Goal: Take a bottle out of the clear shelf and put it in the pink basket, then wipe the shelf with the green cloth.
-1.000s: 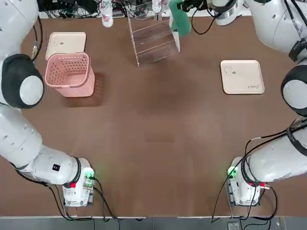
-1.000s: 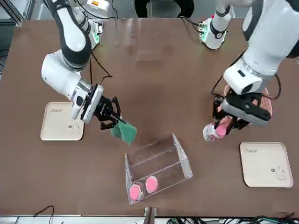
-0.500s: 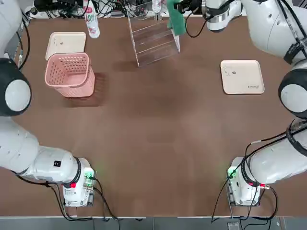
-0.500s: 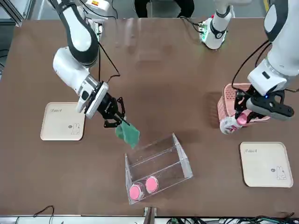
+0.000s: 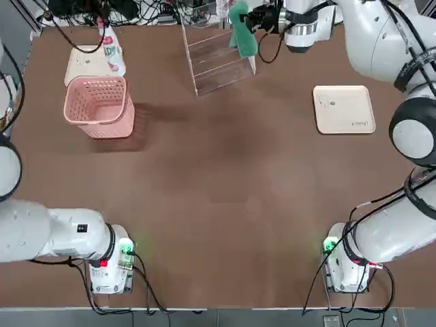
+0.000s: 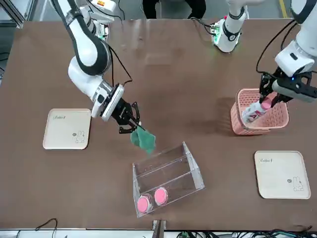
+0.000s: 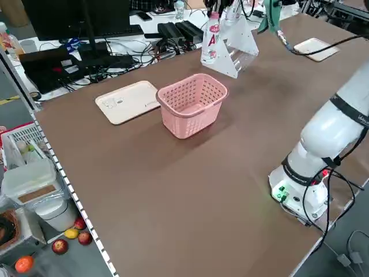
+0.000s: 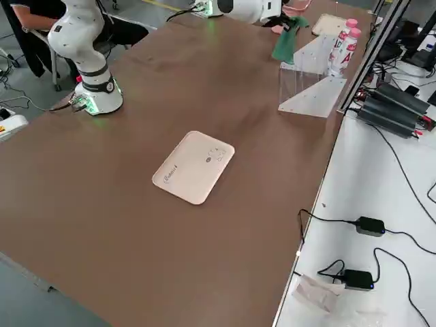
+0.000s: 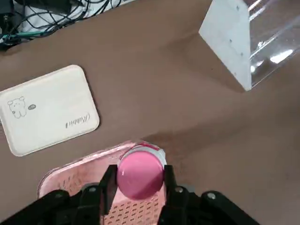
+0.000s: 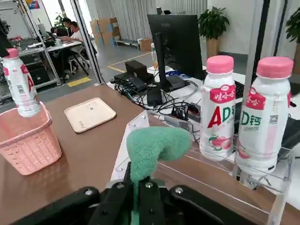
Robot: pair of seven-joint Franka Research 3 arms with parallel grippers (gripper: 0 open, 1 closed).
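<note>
My left gripper (image 6: 270, 97) is shut on the bottle (image 5: 112, 51), a white one with a pink cap (image 9: 139, 171). The bottle (image 6: 254, 111) hangs tilted over the pink basket (image 6: 260, 124), its lower end about level with the far rim. The right gripper (image 6: 131, 122) is shut on the green cloth (image 6: 144, 140), which dangles right at the near upper edge of the clear shelf (image 6: 171, 173). Two more pink-capped bottles (image 10: 220, 108) (image 10: 267, 112) stand inside the shelf (image 5: 218, 54). The right wrist view shows the cloth (image 10: 157, 147) just before them.
A cream tray (image 5: 93, 58) lies just beyond the basket (image 5: 99, 105), partly under the held bottle. A second cream tray (image 5: 343, 109) lies at the table's right. Cables and power bricks (image 8: 385, 105) crowd the ledge behind the shelf.
The left gripper has carried the bottle from beside the shelf leftward to above the basket. The right gripper has brought the cloth a little closer to the shelf.
</note>
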